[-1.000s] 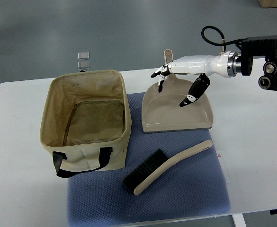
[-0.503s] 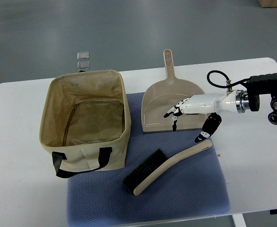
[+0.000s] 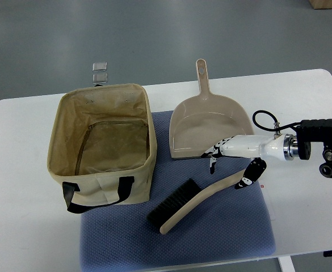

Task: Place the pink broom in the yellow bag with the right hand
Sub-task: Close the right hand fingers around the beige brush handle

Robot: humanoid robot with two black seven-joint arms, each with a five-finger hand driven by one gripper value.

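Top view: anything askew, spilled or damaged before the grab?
Nothing stands out. The bag stands upright and open, the broom lies diagonally on the mat, and the dustpan sits flat behind it. The right hand is open above the broom's handle.

White table (image 3: 24, 226) (grey floor (image 3: 154, 34))

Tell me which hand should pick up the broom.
Right. The right hand is already over the broom, its open fingers straddling the handle's upper end beside the dustpan. No left hand shows in the top view.
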